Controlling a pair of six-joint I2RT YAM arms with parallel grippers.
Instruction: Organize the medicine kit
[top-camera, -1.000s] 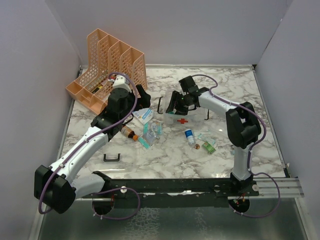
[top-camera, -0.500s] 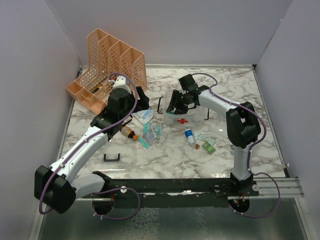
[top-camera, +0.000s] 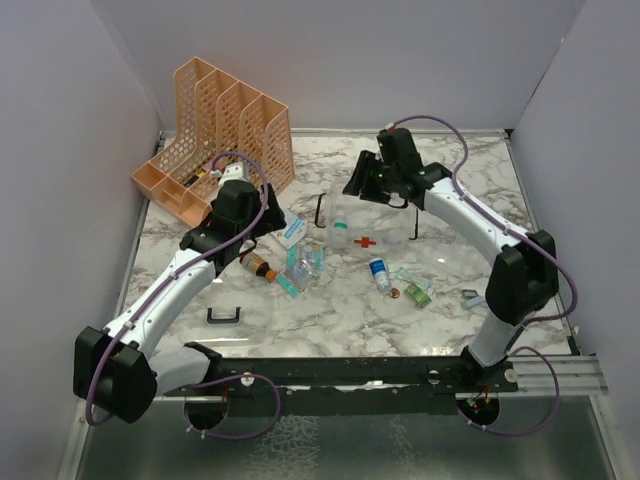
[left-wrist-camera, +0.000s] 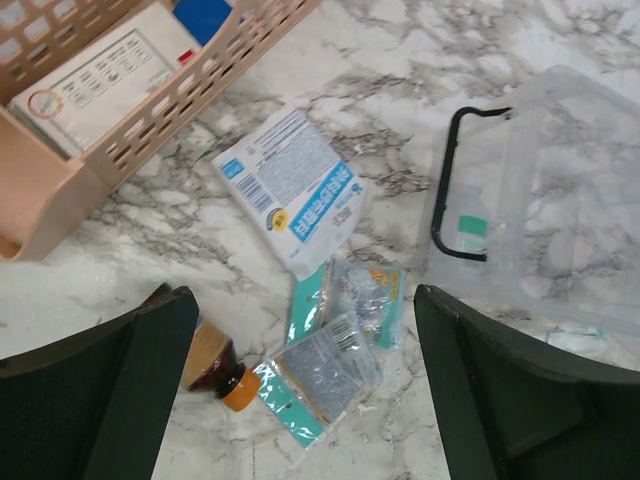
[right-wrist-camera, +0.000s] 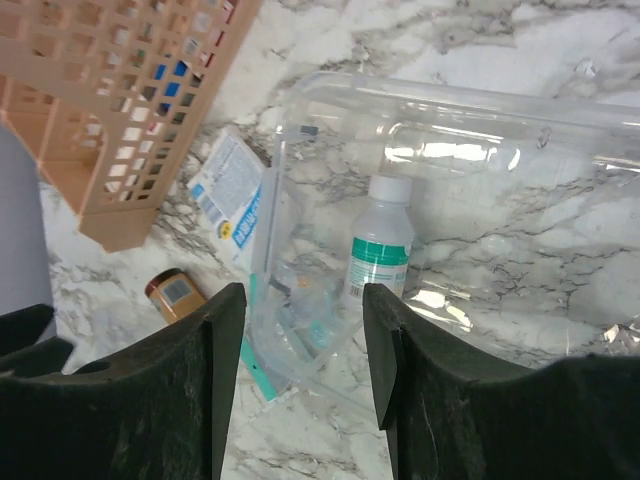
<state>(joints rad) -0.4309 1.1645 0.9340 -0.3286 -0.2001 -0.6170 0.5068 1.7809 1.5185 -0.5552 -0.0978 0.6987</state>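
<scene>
Medicine kit (top-camera: 388, 228) long axis left-right, black handle (top-camera: 320, 210) leftward.

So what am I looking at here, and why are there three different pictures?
Two robot arms are bolted at the near edge of a marble table. The wide picture comes from a fixed camera above and behind them; the other two come from a camera on each wrist, so the dark shapes at the bottom are that arm's own fingers. On the table lie a clear medicine kit with a red cross and a white bottle inside, an orange mesh rack, a blue-and-white packet, sachets and a brown bottle. The left gripper and right gripper are both open, holding nothing.
</scene>
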